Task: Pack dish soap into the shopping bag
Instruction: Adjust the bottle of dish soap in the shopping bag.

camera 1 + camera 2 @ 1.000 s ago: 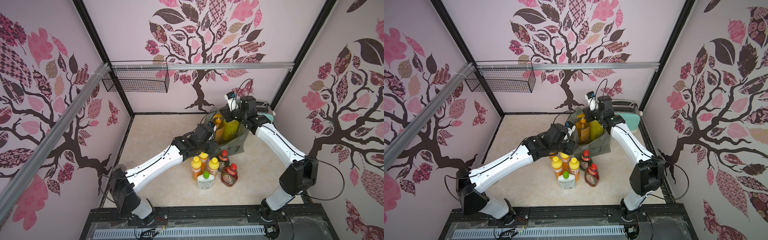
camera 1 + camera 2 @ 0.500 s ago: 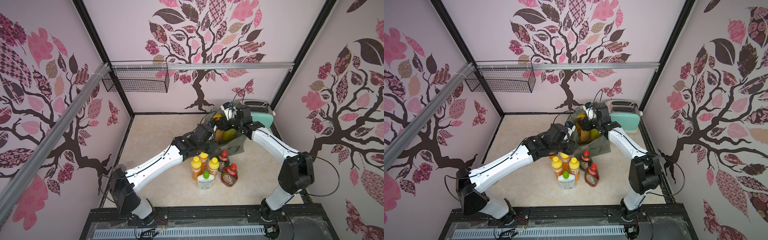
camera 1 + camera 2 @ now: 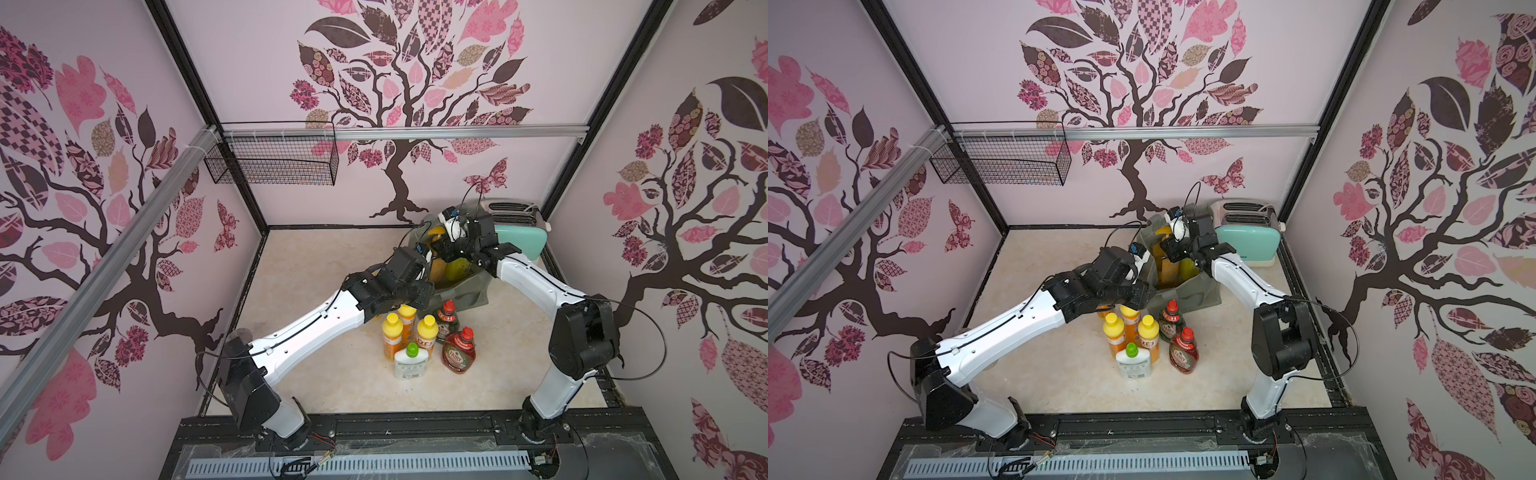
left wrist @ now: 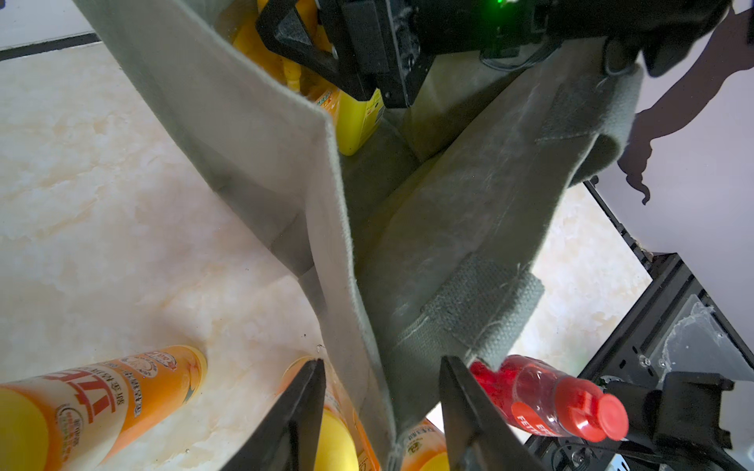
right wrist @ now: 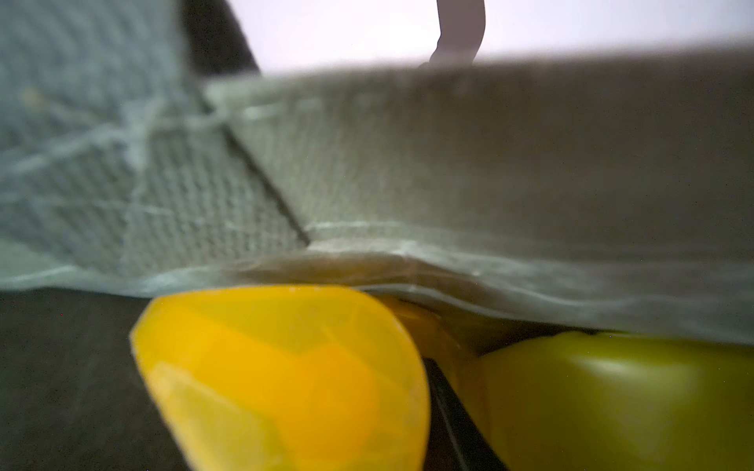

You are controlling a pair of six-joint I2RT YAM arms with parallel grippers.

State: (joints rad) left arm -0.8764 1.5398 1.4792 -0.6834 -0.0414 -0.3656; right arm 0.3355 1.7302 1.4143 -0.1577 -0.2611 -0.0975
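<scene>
The grey-green shopping bag (image 3: 469, 286) (image 3: 1192, 291) stands at the back right of the table. An orange pump bottle (image 3: 436, 268) and a big yellow bottle (image 3: 457, 268) of dish soap stand inside it. My right gripper (image 3: 449, 249) (image 4: 367, 53) reaches down into the bag over the yellow bottle (image 5: 612, 399); its jaws are part open. My left gripper (image 4: 381, 367) stands open astride the bag's near corner edge (image 4: 338, 244). In front of the bag stand three orange yellow-capped bottles (image 3: 392, 336), a white green-capped one (image 3: 410, 361), and green (image 3: 446, 322) and red (image 3: 459, 351) Fairy bottles.
A mint toaster (image 3: 519, 237) sits to the right of the bag against the back wall. A black wire basket (image 3: 274, 162) hangs on the back left wall. The left arm (image 3: 316, 332) reaches across the table's middle, just above the bottle cluster.
My right gripper has come down from above the bag into it, and the yellow bottle now stands lower inside. The left arm has stayed at the bag's corner.
</scene>
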